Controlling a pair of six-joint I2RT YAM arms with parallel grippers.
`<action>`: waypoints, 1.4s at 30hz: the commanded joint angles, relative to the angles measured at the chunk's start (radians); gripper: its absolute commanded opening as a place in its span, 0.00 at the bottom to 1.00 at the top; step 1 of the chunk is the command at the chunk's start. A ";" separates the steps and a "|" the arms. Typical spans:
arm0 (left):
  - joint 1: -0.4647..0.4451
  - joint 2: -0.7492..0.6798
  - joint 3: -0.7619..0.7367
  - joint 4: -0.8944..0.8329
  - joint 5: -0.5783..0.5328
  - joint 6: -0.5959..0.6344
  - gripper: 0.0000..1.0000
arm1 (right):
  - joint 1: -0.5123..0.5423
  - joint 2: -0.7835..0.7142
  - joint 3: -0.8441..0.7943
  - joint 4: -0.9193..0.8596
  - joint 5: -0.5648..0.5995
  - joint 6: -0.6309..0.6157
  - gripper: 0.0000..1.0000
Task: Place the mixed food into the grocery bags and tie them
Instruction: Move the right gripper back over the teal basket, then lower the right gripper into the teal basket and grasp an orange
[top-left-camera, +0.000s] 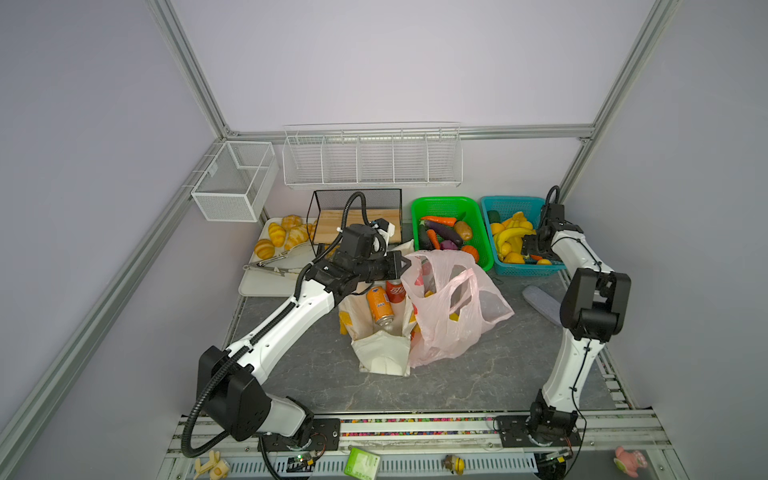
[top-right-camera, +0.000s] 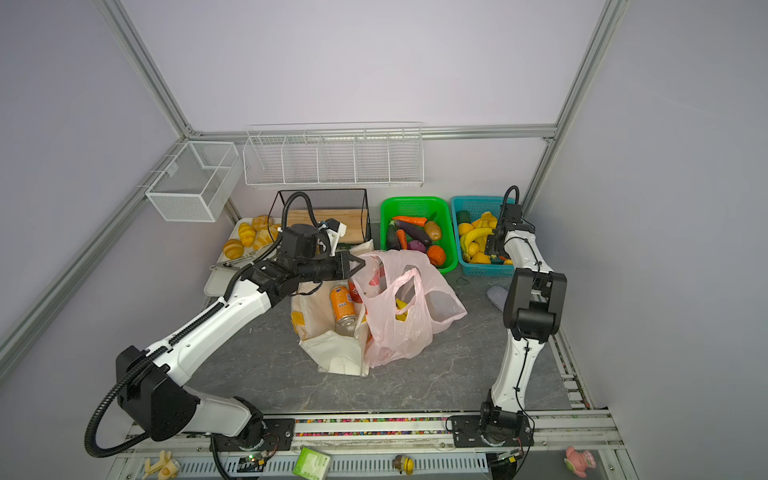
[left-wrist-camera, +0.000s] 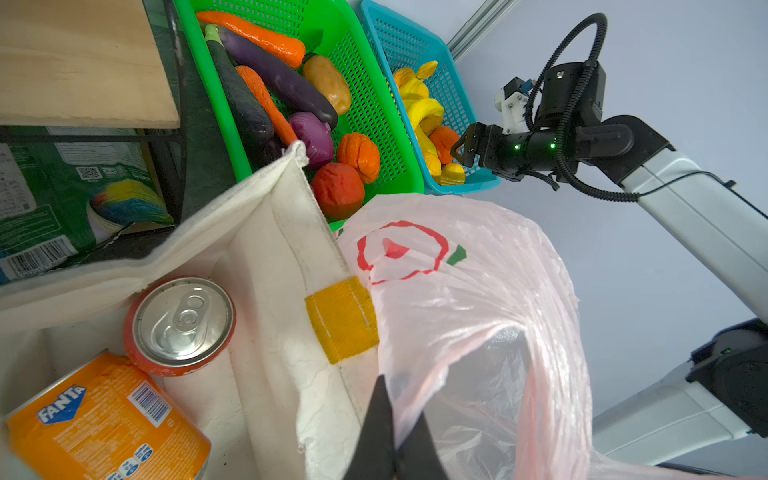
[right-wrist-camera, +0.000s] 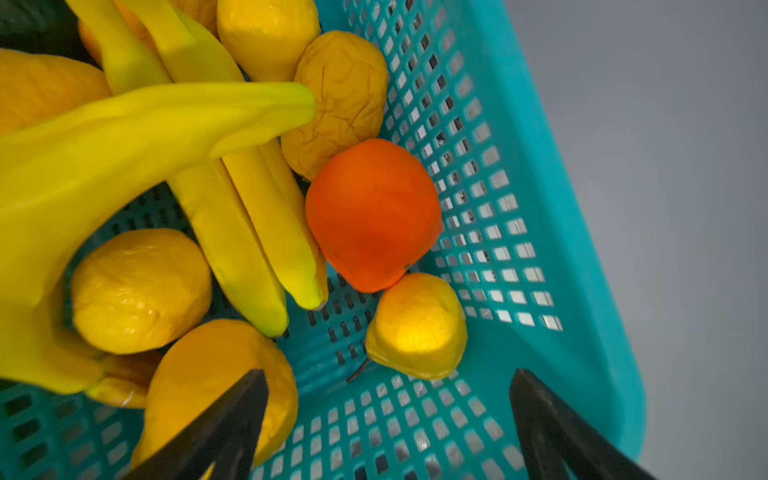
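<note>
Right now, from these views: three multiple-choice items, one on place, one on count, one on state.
1. The right gripper hangs over: A the tote; B the blue basket; C the pink bag.
2. Cans inside the tote: A two; B three; C five.
3. The left gripper is: A wide open; B shut on a can; C shut on the pink bag.

Key:
1 B: its wrist view looks straight into that basket.
2 A: only the orange can and the red can are in it.
3 C: its closed tips pinch the bag's rim.
</note>
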 joint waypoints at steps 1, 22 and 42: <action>-0.002 0.012 0.009 0.018 0.002 -0.005 0.00 | -0.011 0.057 0.073 -0.031 -0.002 -0.013 0.93; -0.003 0.014 0.017 0.007 -0.006 -0.004 0.00 | -0.041 0.291 0.301 -0.083 -0.051 -0.020 0.80; -0.004 0.012 0.014 0.013 0.002 -0.006 0.00 | -0.042 -0.074 0.064 0.020 -0.163 0.005 0.44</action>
